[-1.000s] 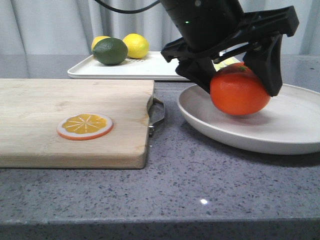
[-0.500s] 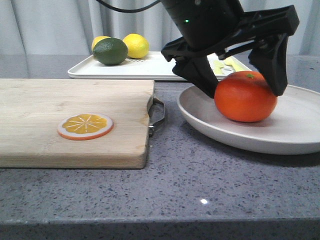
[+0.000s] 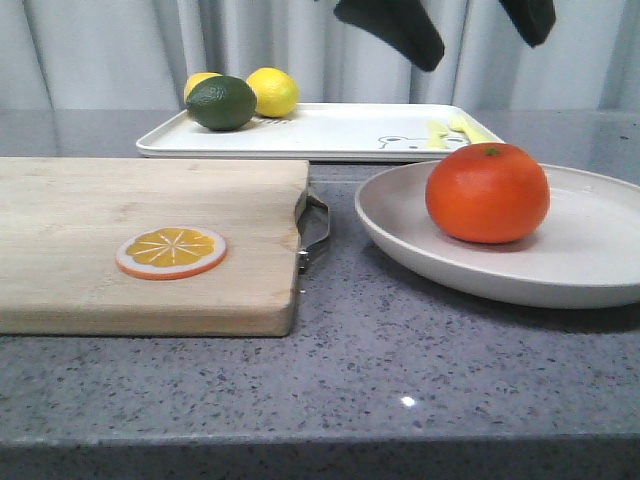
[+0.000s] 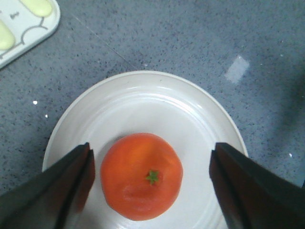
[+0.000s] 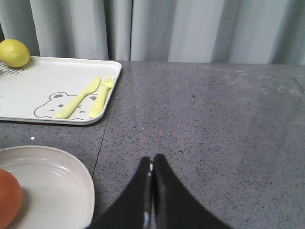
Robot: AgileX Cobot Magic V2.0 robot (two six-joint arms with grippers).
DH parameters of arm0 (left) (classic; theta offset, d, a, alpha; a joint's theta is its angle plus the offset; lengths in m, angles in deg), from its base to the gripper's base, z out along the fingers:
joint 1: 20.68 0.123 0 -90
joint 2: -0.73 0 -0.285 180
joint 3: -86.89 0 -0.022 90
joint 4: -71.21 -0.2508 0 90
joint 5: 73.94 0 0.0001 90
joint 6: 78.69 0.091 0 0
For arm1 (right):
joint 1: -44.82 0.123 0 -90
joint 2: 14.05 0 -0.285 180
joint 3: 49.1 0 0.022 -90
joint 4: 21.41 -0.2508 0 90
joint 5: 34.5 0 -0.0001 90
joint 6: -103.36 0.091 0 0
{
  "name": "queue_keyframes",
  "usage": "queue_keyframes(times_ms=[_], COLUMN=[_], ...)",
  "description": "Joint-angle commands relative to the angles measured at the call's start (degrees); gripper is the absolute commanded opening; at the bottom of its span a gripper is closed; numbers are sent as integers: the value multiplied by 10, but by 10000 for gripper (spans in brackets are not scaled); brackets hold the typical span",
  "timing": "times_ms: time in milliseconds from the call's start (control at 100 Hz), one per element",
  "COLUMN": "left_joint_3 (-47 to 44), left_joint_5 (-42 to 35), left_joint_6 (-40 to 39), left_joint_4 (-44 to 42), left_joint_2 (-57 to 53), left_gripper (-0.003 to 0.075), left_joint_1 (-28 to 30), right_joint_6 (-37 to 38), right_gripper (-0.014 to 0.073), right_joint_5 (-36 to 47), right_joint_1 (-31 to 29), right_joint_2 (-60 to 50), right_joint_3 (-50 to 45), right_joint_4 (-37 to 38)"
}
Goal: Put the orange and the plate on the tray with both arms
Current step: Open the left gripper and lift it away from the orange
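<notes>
A whole, glossy orange-red orange (image 3: 487, 192) with a green stem dimple sits free on a large round off-white plate (image 3: 590, 262), a little toward the plate's 9 o'clock edge in the front view, with nothing holding it. The plate rests on the grey speckled countertop (image 3: 380, 370), just short of the flat rectangular white tray (image 3: 330, 135) with its bear drawing, which lies at about 10 to 11 o'clock beyond it. The left gripper (image 4: 152, 183) rises above the fruit with its black fingers (image 4: 62, 191) spread wide on either side, touching neither orange nor plate. The right gripper (image 5: 151, 191) has its two fingers pressed together over bare countertop at about 3 o'clock of the plate, holding nothing. With the fruit on the plate, the step in hand appears to be drawing the left gripper up and away, and the next one carrying the loaded plate to the tray; doing it well likely means gripping the rim on opposite sides with both arms, lifting level so the orange does not roll, and setting down on the tray's open half. The front view shows the pale wooden cutting board (image 3: 120, 240) with a flat orange slice (image 3: 170, 252) at 9 o'clock of the plate, and the dark green lime (image 3: 220, 102) and yellow lemons (image 3: 272, 90) crowding the tray's far left corner. The left wrist view alone shows the orange from directly above, centred between the spread fingers; the right wrist view shows the yellow cutlery print (image 5: 88, 98) clearly.
</notes>
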Motion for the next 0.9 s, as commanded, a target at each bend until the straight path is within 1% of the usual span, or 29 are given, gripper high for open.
queue_keyframes(times_ms=[0, 200, 440, 630, 750, 890], left_joint_3=[-1, -110, -260, -385, -453, -515], left_joint_5=[-48, -107, -177, -270, -296, -304], left_joint_6=[5, 5, 5, 5, 5, 5], left_joint_4=[11, 11, 10, 9, 9, 9], left_joint_2=[-55, -141, -280, -415, -499, -589], left_gripper=[397, 258, 91, -12, -20, -20], left_joint_1=[1, 1, 1, 1, 1, 1], right_joint_6=[-2, -2, -2, -2, -2, -2], right_gripper=[-57, -57, -57, -57, -57, -55], right_joint_5=[39, 47, -13, -56, -98, -159], right_joint_1=[-3, -3, -3, -3, -3, -3], right_joint_2=[7, 7, 7, 7, 7, 14], right_joint_3=[22, 22, 22, 39, 62, 93], right_joint_4=[4, 2, 1, 1, 1, 1])
